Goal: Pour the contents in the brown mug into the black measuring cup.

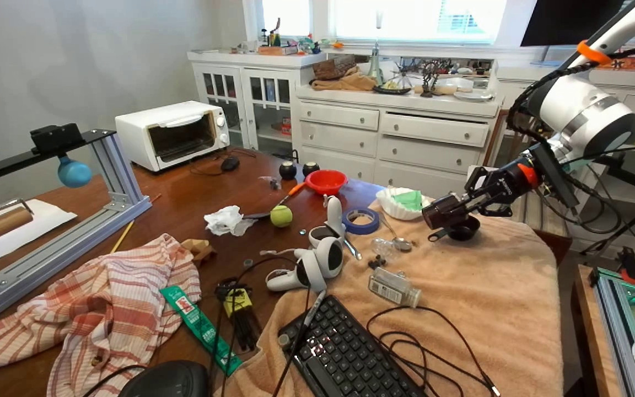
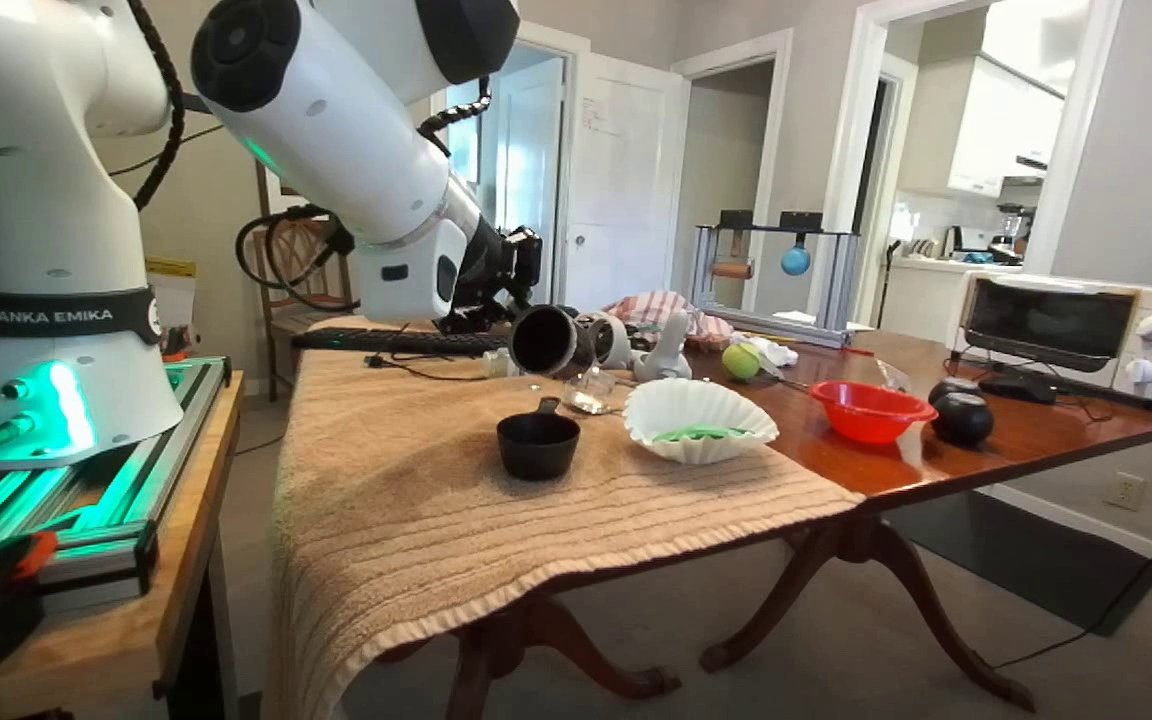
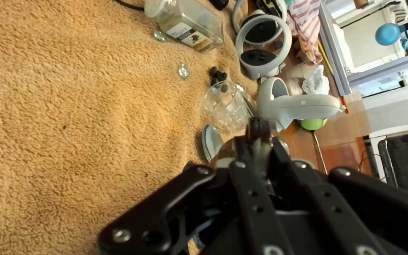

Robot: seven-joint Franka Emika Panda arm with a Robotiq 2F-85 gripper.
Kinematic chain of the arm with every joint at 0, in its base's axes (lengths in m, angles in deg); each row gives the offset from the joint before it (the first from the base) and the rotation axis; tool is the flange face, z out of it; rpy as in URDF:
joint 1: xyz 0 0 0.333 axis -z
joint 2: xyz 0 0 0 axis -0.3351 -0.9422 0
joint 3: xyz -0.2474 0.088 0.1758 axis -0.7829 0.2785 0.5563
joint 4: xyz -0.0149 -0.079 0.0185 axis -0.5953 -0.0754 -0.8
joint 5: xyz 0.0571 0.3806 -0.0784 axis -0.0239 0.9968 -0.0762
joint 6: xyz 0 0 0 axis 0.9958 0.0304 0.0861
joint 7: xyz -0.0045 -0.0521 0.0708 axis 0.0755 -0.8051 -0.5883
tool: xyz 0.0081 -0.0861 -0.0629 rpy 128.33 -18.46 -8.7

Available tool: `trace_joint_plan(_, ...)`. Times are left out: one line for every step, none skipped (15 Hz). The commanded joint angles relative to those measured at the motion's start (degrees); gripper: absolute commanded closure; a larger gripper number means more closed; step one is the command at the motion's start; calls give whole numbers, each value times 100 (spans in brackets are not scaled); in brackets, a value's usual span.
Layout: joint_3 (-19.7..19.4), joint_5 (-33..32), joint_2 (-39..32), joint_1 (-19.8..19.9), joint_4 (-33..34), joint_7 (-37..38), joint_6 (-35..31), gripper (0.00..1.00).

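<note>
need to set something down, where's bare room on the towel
Widest bare towel: between pepper jar, black measuring cup and the edge nearest the robot base. Another strip lies between that cup and the hem. Crowded: around the spoon, clear tumbler and white bowl; the claw holds the brown mug nearby.
</note>
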Motion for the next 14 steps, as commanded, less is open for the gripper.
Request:
trace_joint_plan(27,-17,10,19,0,17,1,82)
trace_joint_plan(37,-17,10,16,0,18,1,82)
trace_joint_plan(40,-17,9,15,0,18,0,82)
trace_joint_plan(40,-17,9,15,0,18,0,82)
trace_joint_plan(42,-17,9,14,0,18,0,82)
trace_joint_plan(42,-17,9,15,0,18,0,82)
trace_joint_plan(13,-33,-19,38,0,-32,88,96)
trace_joint_plan(-31,-96,-134,72,64,-127,254,96)
trace_joint_plan(-63,-191,-195,95,122,-186,356,96)
trace_joint_plan(-88,-284,-241,112,187,-201,402,96)
trace_joint_plan(-109,-340,-265,123,219,-233,465,96)
trace_joint_plan(-137,-467,-293,146,275,-286,586,96)
trace_joint_plan(-162,-540,-315,166,316,-344,689,96)
trace_joint_plan(-214,-649,-347,216,369,-431,850,96)
